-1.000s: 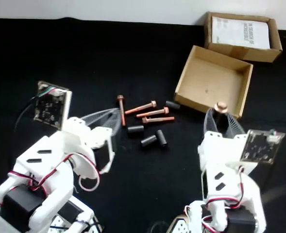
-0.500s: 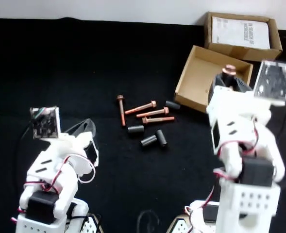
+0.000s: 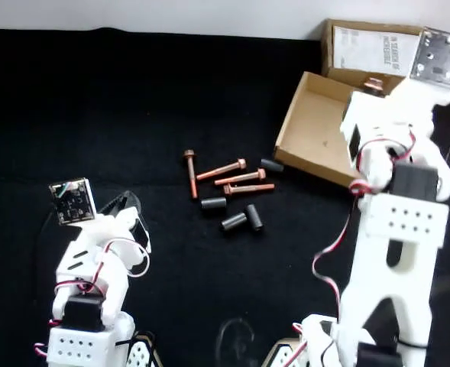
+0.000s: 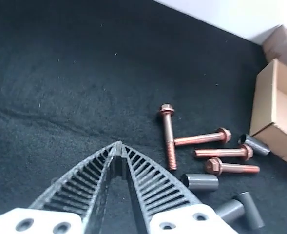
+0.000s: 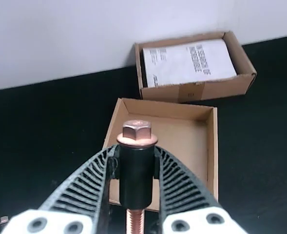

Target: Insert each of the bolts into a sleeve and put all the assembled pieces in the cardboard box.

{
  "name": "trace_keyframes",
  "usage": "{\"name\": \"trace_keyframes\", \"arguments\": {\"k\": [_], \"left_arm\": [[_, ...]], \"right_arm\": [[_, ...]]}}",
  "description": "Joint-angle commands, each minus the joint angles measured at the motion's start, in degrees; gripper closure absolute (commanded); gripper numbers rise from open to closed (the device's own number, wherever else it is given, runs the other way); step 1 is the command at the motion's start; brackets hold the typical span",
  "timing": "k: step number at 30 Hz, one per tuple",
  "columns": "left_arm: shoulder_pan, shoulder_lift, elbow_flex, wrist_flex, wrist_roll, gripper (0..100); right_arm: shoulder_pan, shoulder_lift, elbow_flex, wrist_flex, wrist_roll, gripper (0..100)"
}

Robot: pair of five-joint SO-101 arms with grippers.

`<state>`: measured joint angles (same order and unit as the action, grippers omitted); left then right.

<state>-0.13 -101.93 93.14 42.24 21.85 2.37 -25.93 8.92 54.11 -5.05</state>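
Right jaws clamp the sleeved bolt [image 5: 135,168] upright, bound for the open cardboard box [image 5: 182,129]; best to lower it close to the box floor before releasing so it can't bounce out; left jaws closed, empty, near loose bolts [image 4: 201,139] on the surface.

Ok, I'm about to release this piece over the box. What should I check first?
1. copper bolt seated in black cylindrical sleeve: ok, head rests on the sleeve's top.
2. right hand gripping the sleeve: ok.
3. open brown cardboard box open side up: ok.
4. right hand directly above the box: cannot tell.
5. left hand away from the box: ok, shut, far from it.
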Motion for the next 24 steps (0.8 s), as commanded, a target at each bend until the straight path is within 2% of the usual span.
{"name": "trace_keyframes", "arguments": {"k": [1, 7, 12, 24], "left_arm": [[-0.9, -1.8, 4.0, -4.8, 0.0, 99], [-0.8, -1.4, 4.0, -4.1, 0.1, 99], [-0.5, -1.6, 4.0, 3.5, 0.0, 98], [-0.5, -1.6, 4.0, 3.5, -0.3, 98]], "right_arm": [[0.7, 4.5, -6.1, 1.3, -0.3, 99.1], [2.9, 14.5, -11.7, 7.7, -0.2, 99.1], [6.5, 22.2, -17.4, 8.3, -0.1, 99.1], [7.1, 53.1, -40.5, 8.1, -0.1, 99.1]]}}
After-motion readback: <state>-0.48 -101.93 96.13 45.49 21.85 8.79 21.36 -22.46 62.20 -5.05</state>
